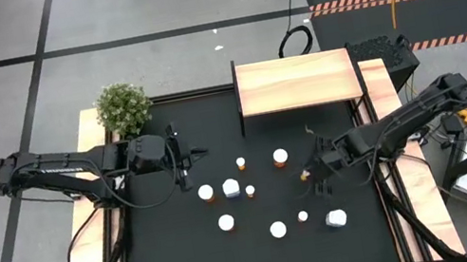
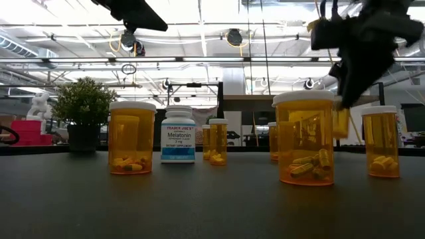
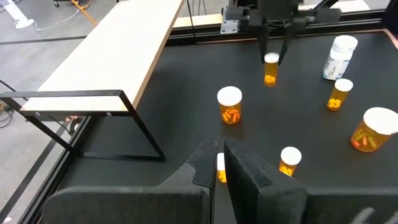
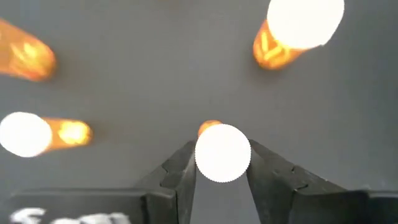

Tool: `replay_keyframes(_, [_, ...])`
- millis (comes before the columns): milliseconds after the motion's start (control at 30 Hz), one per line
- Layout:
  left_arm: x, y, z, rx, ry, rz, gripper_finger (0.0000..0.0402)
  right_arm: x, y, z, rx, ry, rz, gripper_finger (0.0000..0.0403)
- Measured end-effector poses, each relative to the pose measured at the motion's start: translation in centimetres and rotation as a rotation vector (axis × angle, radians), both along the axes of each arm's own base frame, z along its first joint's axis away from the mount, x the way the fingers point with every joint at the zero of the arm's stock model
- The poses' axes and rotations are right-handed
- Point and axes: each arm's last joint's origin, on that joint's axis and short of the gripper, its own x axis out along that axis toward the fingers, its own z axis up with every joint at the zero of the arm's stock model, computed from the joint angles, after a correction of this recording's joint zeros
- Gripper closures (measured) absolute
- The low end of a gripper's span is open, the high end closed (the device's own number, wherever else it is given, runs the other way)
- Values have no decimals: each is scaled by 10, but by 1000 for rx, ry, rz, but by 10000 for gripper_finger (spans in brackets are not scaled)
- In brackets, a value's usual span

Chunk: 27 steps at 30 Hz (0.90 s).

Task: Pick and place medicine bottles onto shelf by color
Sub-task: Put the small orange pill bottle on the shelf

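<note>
Small orange bottle (image 4: 222,151) with white cap, out on the black mat (image 1: 169,258), in front of the shelf (image 1: 297,81) and nearer its right end. Pinched at the cap between the right gripper's (image 4: 221,163) fingers. Likely light, rigid, smooth plastic; prone to slipping or tipping, so best gripped squarely at the cap. Left gripper (image 3: 219,163) pressed together, empty, waiting left of the shelf.
</note>
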Motion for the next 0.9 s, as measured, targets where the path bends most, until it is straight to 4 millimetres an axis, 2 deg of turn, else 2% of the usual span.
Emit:
replay_keyframes(133, [0,0,0,0,0,0,368,-1,-9,17,65,-121,-17,283])
replay_keyframes(367, [0,0,0,0,0,0,368,-7,-30,53,46,-249,-44,283])
replay_keyframes(733, [0,0,0,1,0,0,368,-16,-74,144,-113,-208,-68,283])
replay_keyframes(900, [0,0,0,15,3,-7,368,-23,-99,171,-184,-189,-103,282])
